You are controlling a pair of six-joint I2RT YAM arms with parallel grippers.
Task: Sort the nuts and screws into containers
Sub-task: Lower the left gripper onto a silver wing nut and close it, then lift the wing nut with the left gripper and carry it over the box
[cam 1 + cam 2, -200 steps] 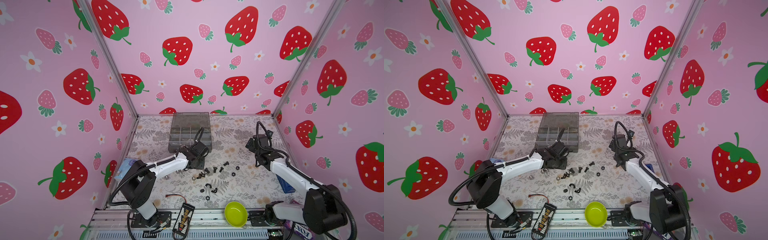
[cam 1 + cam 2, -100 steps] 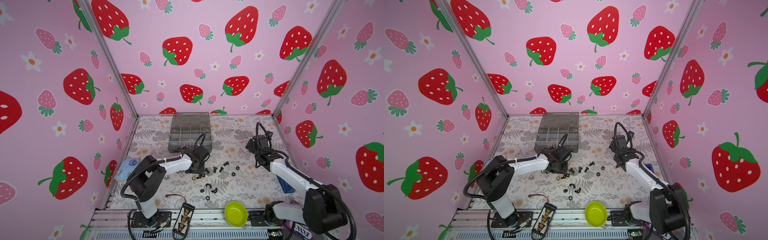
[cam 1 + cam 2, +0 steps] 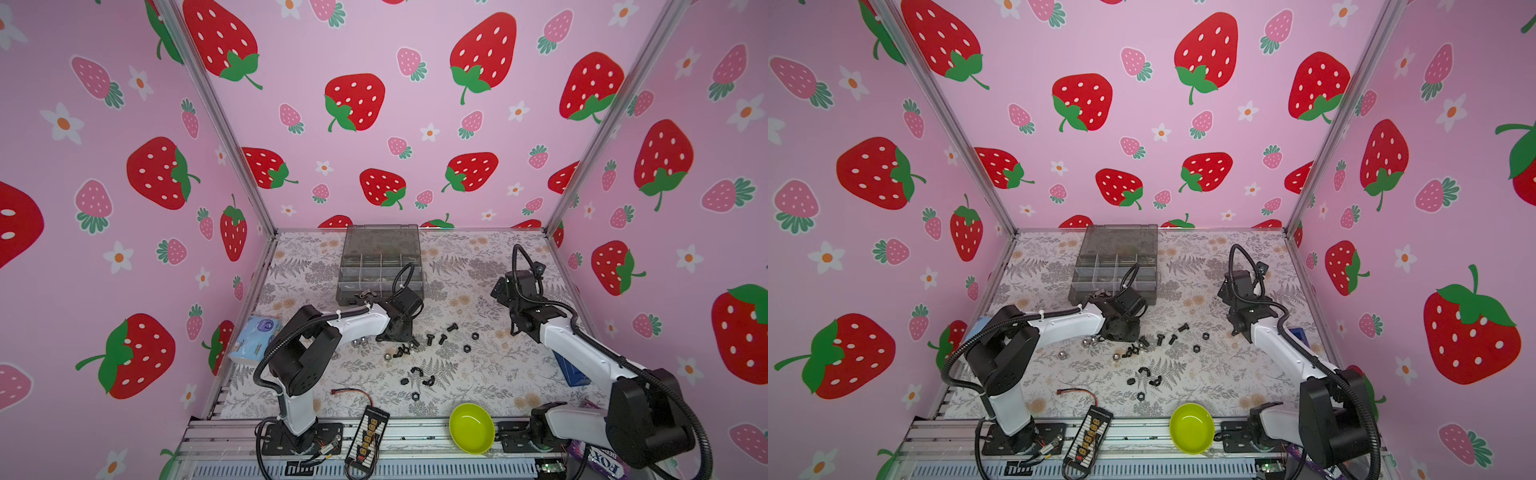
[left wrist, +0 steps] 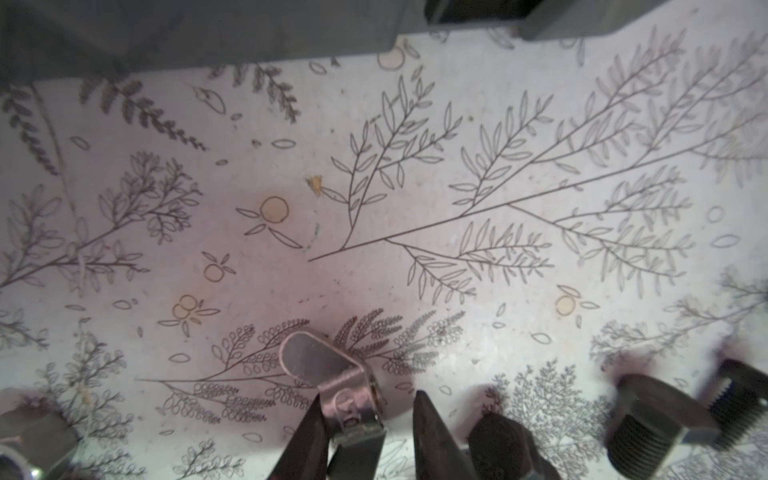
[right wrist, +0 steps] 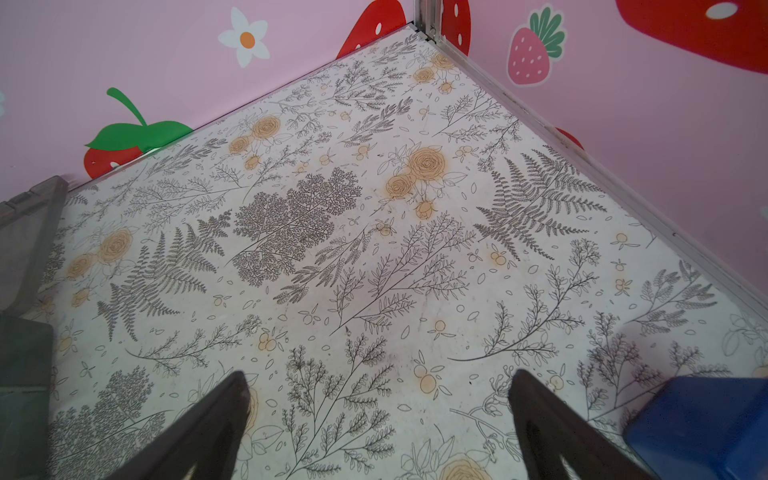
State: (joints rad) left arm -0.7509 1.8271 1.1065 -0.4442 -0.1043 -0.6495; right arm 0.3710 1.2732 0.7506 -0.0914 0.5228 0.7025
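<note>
In the left wrist view a shiny silver winged nut (image 4: 328,370) lies on the mat between the fingers of my left gripper (image 4: 368,399). One finger touches it and a gap remains at the other, so the jaws stand open. Two black screws (image 4: 648,424) lie just beside, and a black nut (image 4: 498,436) too. In both top views this gripper (image 3: 399,332) sits low at the left edge of the scattered screws (image 3: 443,338) and nuts (image 3: 466,348). The smoky-grey containers (image 3: 380,270) stand behind it. My right gripper (image 5: 378,378) hangs open and empty above bare mat at the right (image 3: 498,291).
A lime-green bowl (image 3: 471,428) and a black connector board (image 3: 368,428) with a red-and-black wire sit at the front edge. A blue packet (image 3: 257,336) lies at the left wall. A blue box (image 5: 702,419) lies by the right arm. Loose silver nuts (image 3: 1086,341) lie near the left gripper.
My left gripper has come almost straight down at the pile's left edge, and its jaws have narrowed round the silver winged nut. The right arm has not moved.
</note>
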